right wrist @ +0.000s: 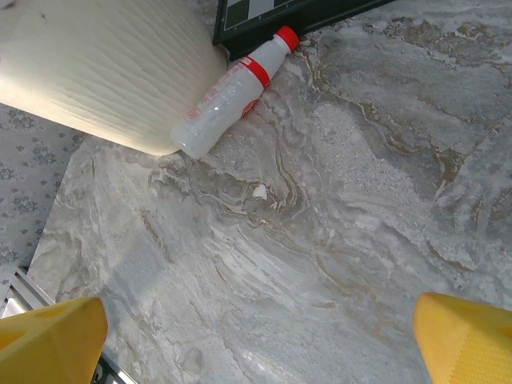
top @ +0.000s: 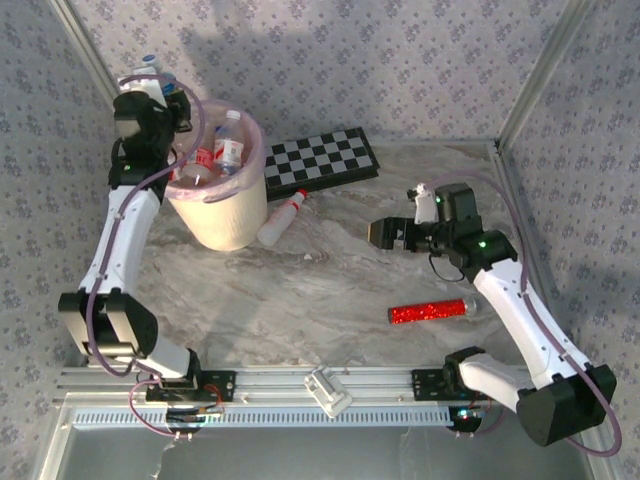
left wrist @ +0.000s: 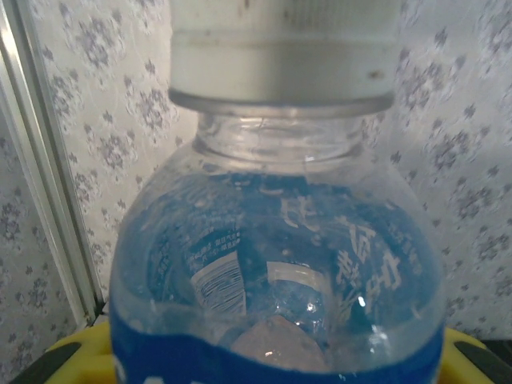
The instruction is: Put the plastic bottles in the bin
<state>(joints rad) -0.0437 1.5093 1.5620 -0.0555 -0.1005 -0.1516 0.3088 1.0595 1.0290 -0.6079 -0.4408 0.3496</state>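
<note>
- Where the left arm reaches up at the bin's (top: 228,218) 10 o'clock, the left hand (top: 158,98) is clamped on a clear bottle with a blue label (left wrist: 272,264). The bottle's white cap points away from the wrist.
- The cream bin with its pink liner stands at about 10 o'clock on the tabletop (top: 330,290). Inside it are red-labelled bottles (top: 229,143).
- Another bottle, red-capped (top: 282,218), lies on its side at the bin's 4 o'clock. Its base is against the bin's wall and its cap points to 1 o'clock, at the edge of the checkerboard (top: 322,160).
- The right hand (top: 388,234) hangs over the tabletop at 3 o'clock with its yellow fingers spread wide and holding nothing.
- A red glittery tube (top: 428,311) lies at 5 o'clock.
</note>
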